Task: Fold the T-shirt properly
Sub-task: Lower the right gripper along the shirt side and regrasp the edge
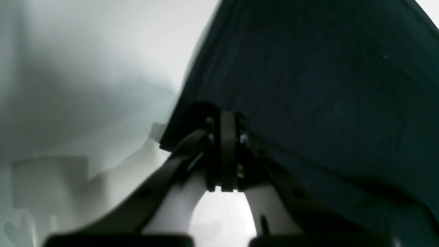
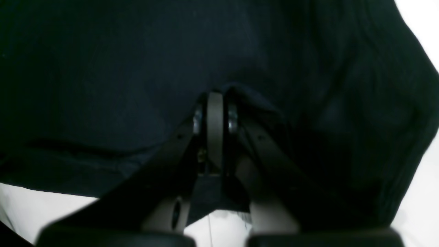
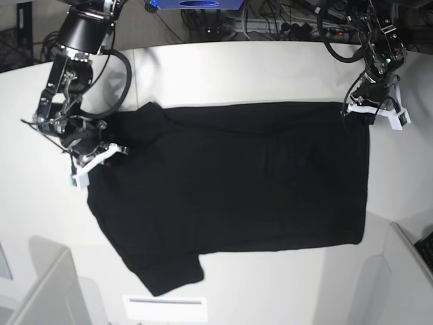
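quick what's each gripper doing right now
Left gripper: closed on an edge of the black T-shirt.
Right gripper: closed on the T-shirt too.

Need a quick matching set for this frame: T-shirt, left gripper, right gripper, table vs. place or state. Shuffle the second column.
1. T-shirt
2. left gripper
3. right gripper
4. table

a. shut on cloth at base view's left
b. white surface
c. spread out, black
d. shut on the corner at base view's upper right

Pairs: 1-c, 2-d, 3-a, 4-b
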You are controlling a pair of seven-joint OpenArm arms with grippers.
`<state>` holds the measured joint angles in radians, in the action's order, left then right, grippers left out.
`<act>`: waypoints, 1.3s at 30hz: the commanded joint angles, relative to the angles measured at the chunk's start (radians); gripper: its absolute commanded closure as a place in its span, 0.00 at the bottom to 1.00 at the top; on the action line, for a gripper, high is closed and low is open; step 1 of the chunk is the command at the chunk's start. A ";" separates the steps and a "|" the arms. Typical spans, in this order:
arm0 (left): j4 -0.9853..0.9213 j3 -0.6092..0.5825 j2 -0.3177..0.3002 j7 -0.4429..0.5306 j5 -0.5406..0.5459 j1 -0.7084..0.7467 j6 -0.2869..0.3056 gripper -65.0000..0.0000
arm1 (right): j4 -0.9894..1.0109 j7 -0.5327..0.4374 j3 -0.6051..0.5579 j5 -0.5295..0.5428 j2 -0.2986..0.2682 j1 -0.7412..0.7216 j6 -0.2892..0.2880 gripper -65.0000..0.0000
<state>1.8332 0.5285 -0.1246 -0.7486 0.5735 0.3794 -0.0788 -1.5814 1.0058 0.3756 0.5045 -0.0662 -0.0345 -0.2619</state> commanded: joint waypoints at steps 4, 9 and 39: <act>0.016 0.055 -0.008 0.022 0.003 -0.010 0.001 1.00 | 0.026 -0.020 0.000 0.013 -0.010 -0.068 -0.001 1.00; 0.016 0.115 0.000 0.019 0.003 -0.032 0.001 1.00 | 0.075 -0.020 0.000 0.013 -0.033 -0.117 -0.001 1.00; -0.180 0.078 -0.060 -0.081 0.001 -0.267 0.003 1.00 | 0.191 -0.068 0.000 0.013 -0.028 -0.181 -0.001 1.00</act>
<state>1.6375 0.6044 -0.1692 -0.8497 0.5686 0.1261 -0.0795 -1.3758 0.9630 0.3729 0.5045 -0.0822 -0.1879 -0.2619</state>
